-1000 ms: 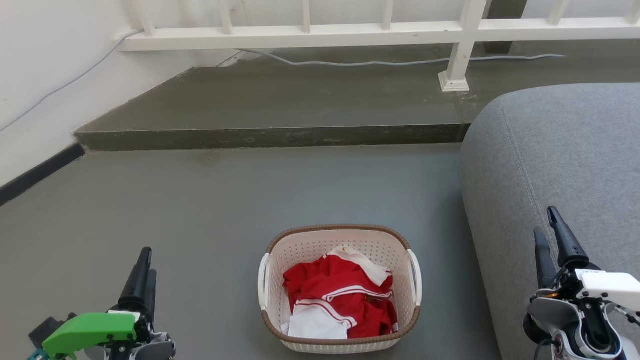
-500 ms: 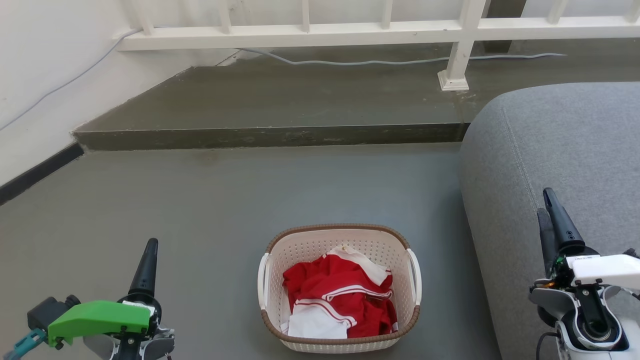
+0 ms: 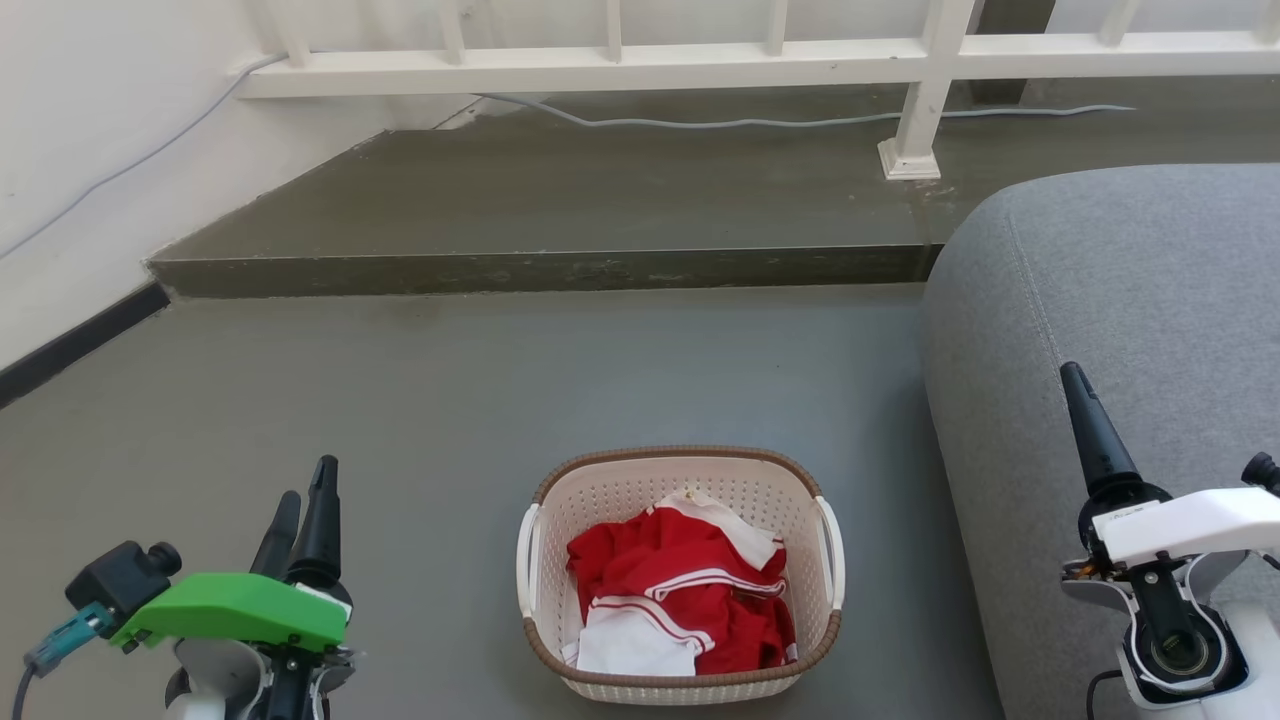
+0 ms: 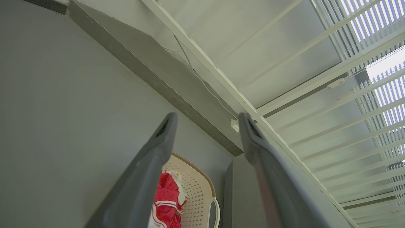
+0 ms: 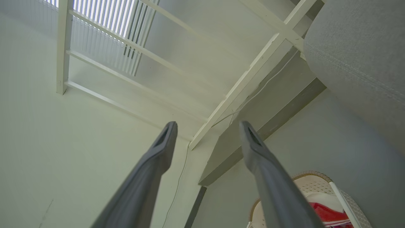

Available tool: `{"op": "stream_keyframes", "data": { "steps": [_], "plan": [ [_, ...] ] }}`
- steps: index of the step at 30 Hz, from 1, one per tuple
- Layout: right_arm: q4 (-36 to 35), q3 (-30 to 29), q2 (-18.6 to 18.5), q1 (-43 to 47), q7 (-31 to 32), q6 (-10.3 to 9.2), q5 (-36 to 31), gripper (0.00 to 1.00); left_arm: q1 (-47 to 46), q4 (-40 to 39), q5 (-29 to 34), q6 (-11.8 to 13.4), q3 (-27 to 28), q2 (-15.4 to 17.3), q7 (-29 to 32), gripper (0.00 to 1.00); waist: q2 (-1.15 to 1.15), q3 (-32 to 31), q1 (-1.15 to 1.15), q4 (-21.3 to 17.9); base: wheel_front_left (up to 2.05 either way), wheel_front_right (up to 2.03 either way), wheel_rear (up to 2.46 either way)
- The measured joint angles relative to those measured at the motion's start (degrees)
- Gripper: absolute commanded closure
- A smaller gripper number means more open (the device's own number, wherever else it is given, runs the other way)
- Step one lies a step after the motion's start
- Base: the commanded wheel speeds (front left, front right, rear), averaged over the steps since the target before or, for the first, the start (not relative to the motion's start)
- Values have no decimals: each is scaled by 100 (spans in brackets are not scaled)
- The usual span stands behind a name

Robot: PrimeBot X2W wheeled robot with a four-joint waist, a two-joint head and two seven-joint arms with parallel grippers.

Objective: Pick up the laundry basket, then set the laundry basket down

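While the laundry basket (image 3: 620,495) sits on the grey floor (image 3: 450,400) at the near middle of the head view, just beside the grey sofa (image 3: 1100,300), neither arm has reached it. The left claw (image 3: 308,480) hovers well off to its left. The right claw (image 3: 1085,420) hangs over the sofa's edge on the other side. Each wrist view shows its own two fingers spread wide with nothing between them.

The likeliest trouble is on the right. The right handle (image 3: 832,560) lies close to the sofa, so I judge that claw has little room to come down and could snag the upholstery or push the basket sideways. The white handles are thin, and a shallow or lopsided hold could let one side slip. The basket would then tilt and shed the red and white clothes (image 3: 680,600).

In the head view one right finger hides the other. The gap beneath each handle cannot be made out. Both wrist views cut the basket off at the bottom edge, and what lies beneath the top layer of clothes is hidden.
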Motion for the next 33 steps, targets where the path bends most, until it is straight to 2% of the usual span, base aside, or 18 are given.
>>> {"op": "stream_keyframes", "data": {
  "steps": [8, 13, 20, 33],
  "plan": [
    [66, 231, -152, -1, -187, -5, -815, 0, -85, -82, 798, 199, -189, -10, -186, 0, 0, 12, 0, 5, 0, 0, 0],
    [90, 357, -207, -14, -314, -107, -1274, 0, -84, -123, 1234, 296, -323, -18, -303, 0, 0, 17, 0, 0, 0, 0, 0],
    [69, 446, -207, -85, -460, -203, -1805, 0, -84, -192, 1760, 371, -457, -21, -460, 0, 0, 20, 0, -10, 0, 0, 0],
    [-38, 553, -248, -115, -765, -248, -2750, 0, -85, -301, 2771, 476, -684, -21, -773, 0, 0, 25, 0, -30, 0, 0, 0]
  ]
}}
